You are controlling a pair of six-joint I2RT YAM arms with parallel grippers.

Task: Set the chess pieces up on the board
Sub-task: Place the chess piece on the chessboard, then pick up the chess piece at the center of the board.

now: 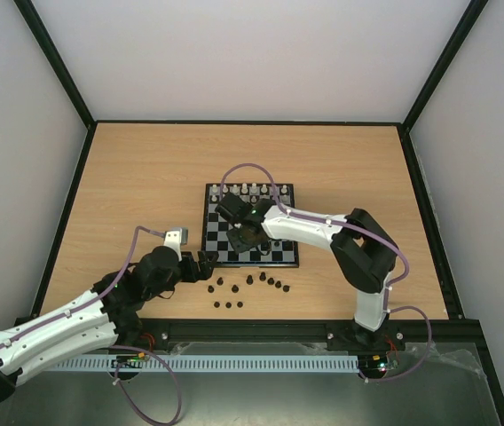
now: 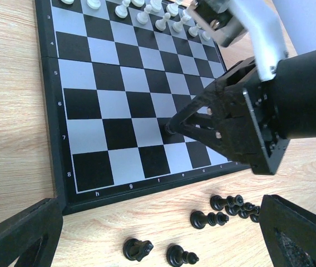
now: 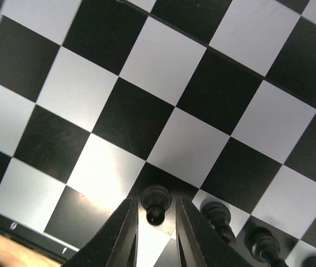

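The board [image 1: 208,224] lies mid-table. My right gripper [image 1: 250,238] hangs over its near rows. In the right wrist view its fingers [image 3: 123,233] stand on either side of a dark pawn [image 3: 156,199] that is upright on a black square, with a thin gap on each side [image 3: 154,207]. Three more dark pawns [image 3: 217,214] stand beside it. The left wrist view shows the same pawn [image 2: 170,129] at the right gripper's tips. Several dark chess pieces [image 1: 250,282] lie loose on the wood near the board's front edge [image 2: 207,219]. My left gripper [image 2: 161,242] is open and empty over them [image 1: 206,264].
White pieces [image 1: 250,189] fill the board's far rows [image 2: 152,14]. The right arm [image 1: 358,253] reaches in from the right across the board's right edge. A black frame rail [image 1: 323,330] runs along the table's near edge.
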